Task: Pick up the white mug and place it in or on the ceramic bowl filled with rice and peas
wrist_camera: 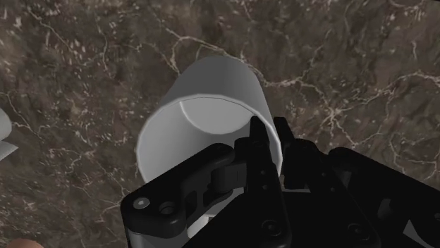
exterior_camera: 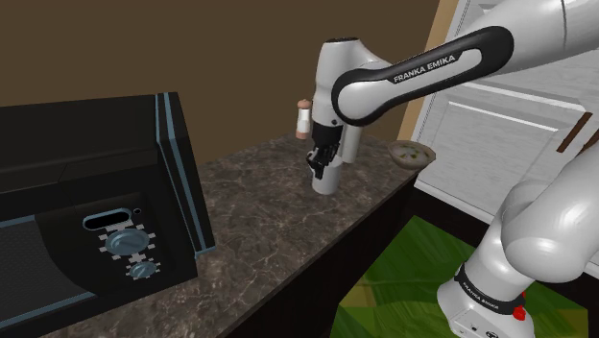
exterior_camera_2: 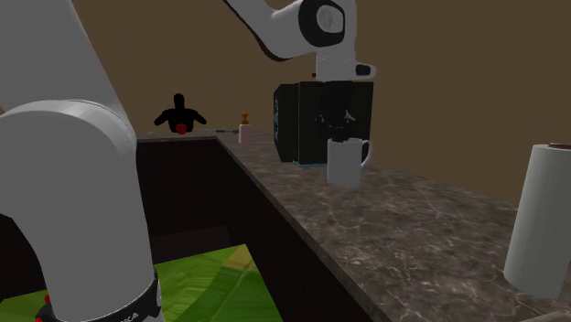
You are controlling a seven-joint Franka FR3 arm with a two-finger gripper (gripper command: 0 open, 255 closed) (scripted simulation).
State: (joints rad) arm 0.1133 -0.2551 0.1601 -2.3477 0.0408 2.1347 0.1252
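The white mug [exterior_camera: 328, 179] stands upright near the middle of the dark marble counter [exterior_camera: 250, 240], close to its front edge. My black gripper [exterior_camera: 322, 159] comes down on it from above. In the wrist view the two fingers clasp the mug's wall [wrist_camera: 211, 98] at the rim, one inside and one outside. In the second exterior view the mug [exterior_camera_2: 343, 166], handle towards the view's right, hangs under the gripper [exterior_camera_2: 343, 134]; I cannot tell whether its base touches the counter. The bowl of rice and peas [exterior_camera: 413, 154] sits at the counter's far end, beyond the mug.
A black microwave [exterior_camera: 96, 211] takes up the counter at the shoulder view's left. A small bottle with a brown cap [exterior_camera: 304, 117] stands by the wall behind the mug. A paper towel roll [exterior_camera_2: 544, 220] stands at the second exterior view's right. The counter drops to a green floor [exterior_camera: 403, 278].
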